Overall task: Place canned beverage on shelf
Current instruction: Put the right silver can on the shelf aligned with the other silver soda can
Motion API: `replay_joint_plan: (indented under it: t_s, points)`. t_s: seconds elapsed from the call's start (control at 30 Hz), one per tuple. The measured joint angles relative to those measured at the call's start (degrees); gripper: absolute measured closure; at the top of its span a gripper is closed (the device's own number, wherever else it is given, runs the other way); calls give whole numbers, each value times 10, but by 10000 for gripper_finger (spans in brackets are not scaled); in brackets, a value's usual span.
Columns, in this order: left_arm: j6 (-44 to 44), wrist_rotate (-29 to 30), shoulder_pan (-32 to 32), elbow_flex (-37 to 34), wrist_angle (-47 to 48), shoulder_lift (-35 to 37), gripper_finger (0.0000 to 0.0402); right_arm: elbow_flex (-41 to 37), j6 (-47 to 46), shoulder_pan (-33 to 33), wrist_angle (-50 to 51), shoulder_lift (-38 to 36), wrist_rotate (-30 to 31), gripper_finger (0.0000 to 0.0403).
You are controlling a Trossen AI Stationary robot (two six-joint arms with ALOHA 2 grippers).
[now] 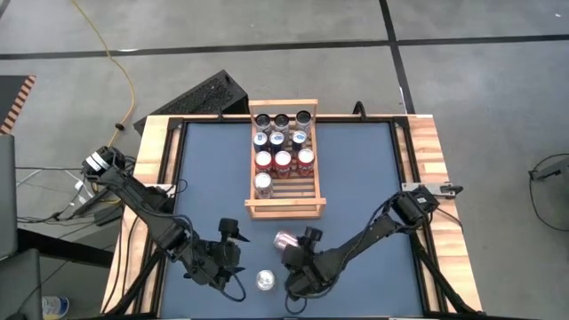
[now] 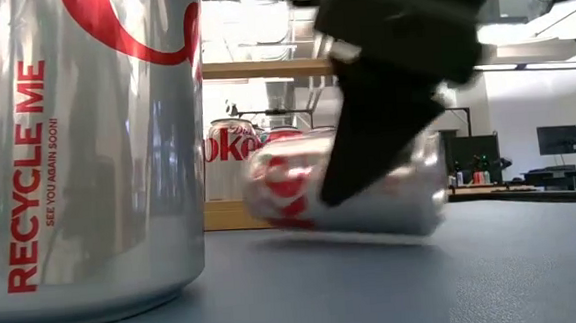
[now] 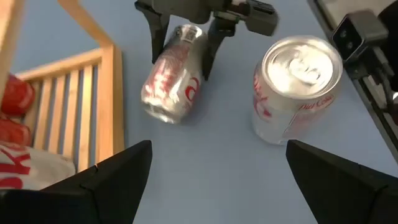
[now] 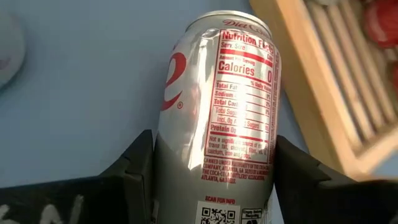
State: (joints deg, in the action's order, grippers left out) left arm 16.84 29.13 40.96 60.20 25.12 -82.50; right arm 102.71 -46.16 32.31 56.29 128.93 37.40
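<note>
Right gripper [image 1: 295, 246] is clamping the tipped silver can [image 1: 285, 240] on the mat just short of the shelf [image 1: 283, 210], so it is needing a firm lift clearing the near rail toward the 2 free slots; left gripper [image 1: 233, 251] is idling open nearby.

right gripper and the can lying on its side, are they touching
Touching. The right wrist view shows the right gripper with both fingers pressed against the sides of the tipped can; the left wrist view shows the same clamp.
</note>
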Motion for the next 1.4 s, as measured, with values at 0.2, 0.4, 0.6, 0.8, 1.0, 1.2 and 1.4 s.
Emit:
replay_joint_plan:
  t_s: [0.2,0.4,0.6,0.8,1.0,1.2,1.4]
  points:
    - [-24,34,14,0,-30,0,42,0,-41,16,41,-42,55,195]
    - [-76,32,14,0,-102,0,42,-46,-60,40,1,-112,153,195]
    - [-131,22,16,0,-173,39,42,-151,-53,72,-130,-196,222,194]
    - [-204,-2,-11,0,-228,74,42,-283,96,86,-427,-258,229,194]
    - [-216,-85,-79,0,-217,73,42,-321,254,80,-586,-273,194,193]
    - [-200,-149,-129,0,-212,71,42,-321,269,78,-592,-274,174,193]
    - [-182,-212,-163,0,-220,68,42,-321,280,66,-591,-274,167,193]
